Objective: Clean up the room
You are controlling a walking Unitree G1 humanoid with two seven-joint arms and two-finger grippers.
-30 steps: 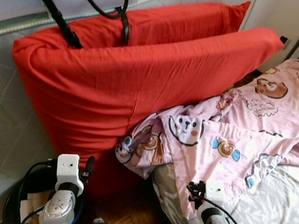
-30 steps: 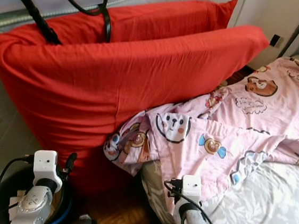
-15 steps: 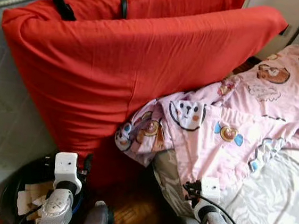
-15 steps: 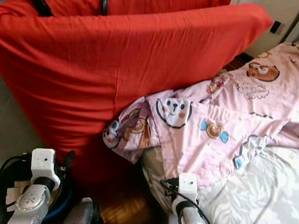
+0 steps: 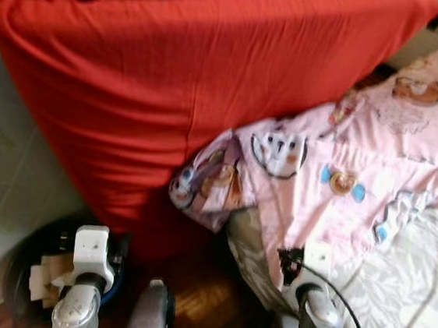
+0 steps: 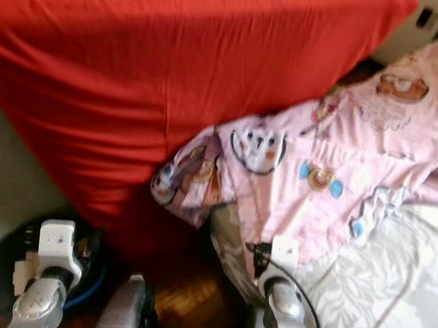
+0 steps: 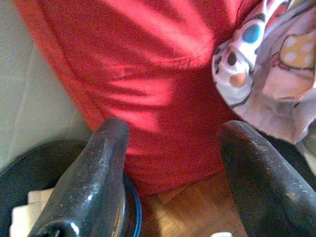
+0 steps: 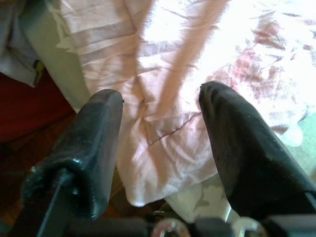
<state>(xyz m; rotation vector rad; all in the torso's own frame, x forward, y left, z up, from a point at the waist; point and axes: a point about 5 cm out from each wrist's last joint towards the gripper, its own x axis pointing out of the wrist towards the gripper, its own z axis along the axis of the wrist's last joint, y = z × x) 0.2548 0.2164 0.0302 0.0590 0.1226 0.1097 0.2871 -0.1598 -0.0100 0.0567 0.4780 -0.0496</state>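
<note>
Two grippers, both spread and empty. My right gripper (image 8: 158,148) hovers over the pink blanket (image 5: 344,169) spilling off the bed (image 5: 417,294), ready to gather it. My left gripper (image 7: 173,173) faces the red cushion (image 5: 197,75) above a black bin (image 5: 28,269).

The bed (image 5: 415,310) carried a pale grey patterned sheet, and a pink cartoon-print blanket (image 5: 359,171) lay across it, its corner spilling over the bed's edge. The wooden floor (image 5: 204,303) beside the bed bore a big red cushion (image 5: 196,83) propped upright and a round black bin (image 5: 31,270) near that cushion's foot.
</note>
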